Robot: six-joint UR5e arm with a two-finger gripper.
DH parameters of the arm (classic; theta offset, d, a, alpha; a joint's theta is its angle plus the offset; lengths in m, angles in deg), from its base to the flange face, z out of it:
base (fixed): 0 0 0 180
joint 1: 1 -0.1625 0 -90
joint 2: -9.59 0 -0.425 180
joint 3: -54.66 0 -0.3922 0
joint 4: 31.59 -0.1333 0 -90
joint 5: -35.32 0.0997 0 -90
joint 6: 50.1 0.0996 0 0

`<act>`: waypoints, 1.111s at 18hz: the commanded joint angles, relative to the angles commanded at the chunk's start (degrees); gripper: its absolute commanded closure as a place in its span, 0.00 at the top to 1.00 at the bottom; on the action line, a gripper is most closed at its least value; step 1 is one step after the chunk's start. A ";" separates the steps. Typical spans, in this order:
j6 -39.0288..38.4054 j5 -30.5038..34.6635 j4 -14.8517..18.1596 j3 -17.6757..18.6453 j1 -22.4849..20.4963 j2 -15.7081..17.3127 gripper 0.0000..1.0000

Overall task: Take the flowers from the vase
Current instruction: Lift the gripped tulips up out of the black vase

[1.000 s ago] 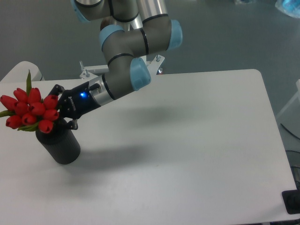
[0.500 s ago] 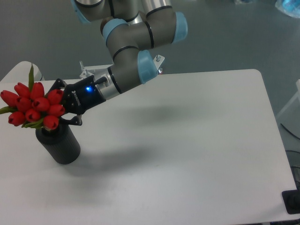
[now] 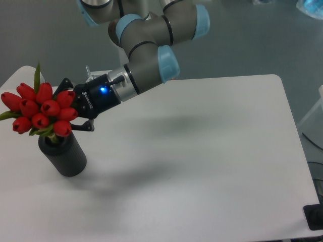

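The flowers [image 3: 41, 110] are gripped from the right side by the gripper [image 3: 68, 112], whose jaws are seen pinching the bunch just under the red buds, one finger above and one below. The bunch is held tilted, with the heads leaning to the left and a single green leaf standing up above them. The vase [image 3: 64, 155] stands upright on the worktop [image 3: 202, 161] near its left edge, directly under the bunch.

The task appears to be partly done. The grasp is made, and the buds sit clear above the mouth of the vase, so a lift seems to be under way. Whether the stems are fully out cannot be told: the lowest bud and some green hide the mouth, and the stem ends are not visible, so they are judged to be inside the vase. What is left, by this reading, is a further raise until the stems clear the rim, with the vase left standing and not dragged along or tipped.
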 joint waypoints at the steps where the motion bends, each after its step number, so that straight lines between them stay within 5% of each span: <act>1: -1.05 -0.18 0.00 -0.53 -0.35 0.00 0.08; 20: -6.69 -5.72 -0.09 -4.31 -9.40 0.00 0.08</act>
